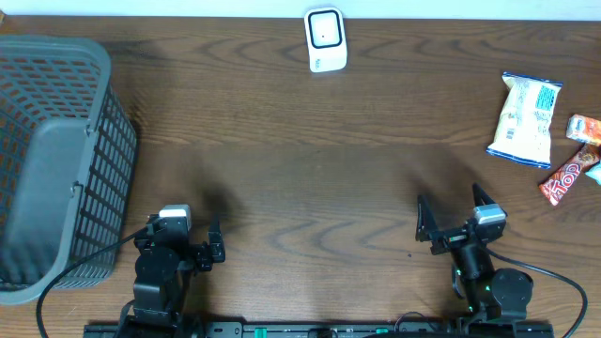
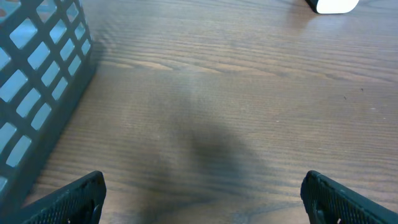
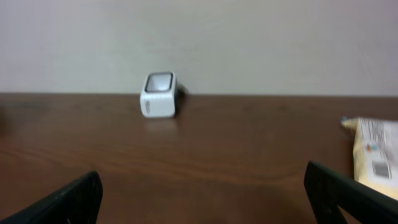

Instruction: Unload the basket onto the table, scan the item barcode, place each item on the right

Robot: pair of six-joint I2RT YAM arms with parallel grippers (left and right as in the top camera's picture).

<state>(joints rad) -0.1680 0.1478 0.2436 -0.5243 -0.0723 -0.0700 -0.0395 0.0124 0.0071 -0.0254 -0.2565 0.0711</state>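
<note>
Snack bag (image 1: 524, 120), white and yellow, lies flat on the dark wooden worktop (image 1: 310, 160), off to the right of the scanner (image 1: 326, 39) and nearer the robot. It is well apart from the right hand (image 1: 452, 205), ahead of it and to its right. A grey basket (image 1: 56, 160) stands far left of the scanner. The left hand (image 2: 205, 202) and the right one sit on the side opposite the scanner, jaws spread wide, gripping nothing. A red candy bar (image 1: 563, 178) and an orange packet (image 1: 584, 127) lie just beside the bag.

Overhead straight down, wrist views low, forward, sharing scanner (image 3: 158, 94)
</note>
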